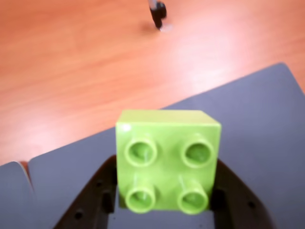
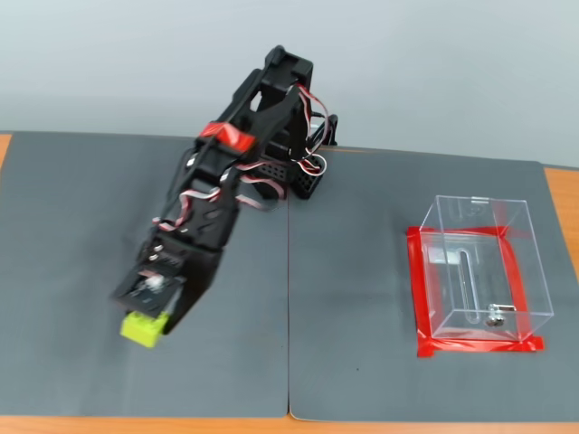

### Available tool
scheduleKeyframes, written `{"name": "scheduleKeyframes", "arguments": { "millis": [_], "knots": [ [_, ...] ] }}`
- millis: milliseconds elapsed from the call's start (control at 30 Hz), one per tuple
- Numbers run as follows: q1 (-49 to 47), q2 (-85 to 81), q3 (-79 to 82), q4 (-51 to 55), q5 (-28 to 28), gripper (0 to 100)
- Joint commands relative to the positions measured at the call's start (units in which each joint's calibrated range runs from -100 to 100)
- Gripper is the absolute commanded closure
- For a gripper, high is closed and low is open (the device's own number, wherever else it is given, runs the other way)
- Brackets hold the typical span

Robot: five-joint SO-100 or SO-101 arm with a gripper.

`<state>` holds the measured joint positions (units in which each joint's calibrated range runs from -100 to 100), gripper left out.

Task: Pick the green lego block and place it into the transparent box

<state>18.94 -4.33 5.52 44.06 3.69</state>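
The tool (image 1: 164, 202) was clamped on the green lego block (image 1: 167, 160), one dark finger pressed against each side of it in the wrist view. The block's four round studs faced the wrist camera, and its lime top filled the lower middle of that picture. Behind the block lay a grey mat (image 1: 267, 124), and past the mat's edge ran the orange wooden worktop (image 1: 71, 57), where a small dark object (image 1: 158, 15), too blurred to identify, stood near the top of the view.

In the fixed view, the black arm (image 2: 235, 181) reached from its base at the back of the mats down toward the front left, far to the left of the transparent box (image 2: 479, 267). The block (image 2: 145, 327) showed as a small lime piece at the tool's (image 2: 149, 316) tip, well above the left grey mat (image 2: 63, 271). The box stood upright and open-topped on the right grey mat (image 2: 362, 298), well apart from the block, with red tape (image 2: 421, 298) framing its base and a small metal fitting (image 2: 494, 317) near its front bottom edge. A seam between the two mats ran between the block and the box.
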Motion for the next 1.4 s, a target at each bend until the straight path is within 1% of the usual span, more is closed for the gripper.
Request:
{"name": "scheduleKeyframes", "arguments": {
  "millis": [0, 167, 500, 967, 1367],
  "knots": [
    [-4.6, -7.9, -0.2, 0.0, -0.2, 88],
    [-10.4, -11.4, 0.3, 0.0, -0.2, 88],
    [-24.0, -16.6, 6.8, 0.0, -0.2, 88],
    [-46.2, -15.8, 7.4, 0.0, -0.2, 88],
    [-60.0, -15.7, 7.5, 0.0, -0.2, 88]
  ]
}}
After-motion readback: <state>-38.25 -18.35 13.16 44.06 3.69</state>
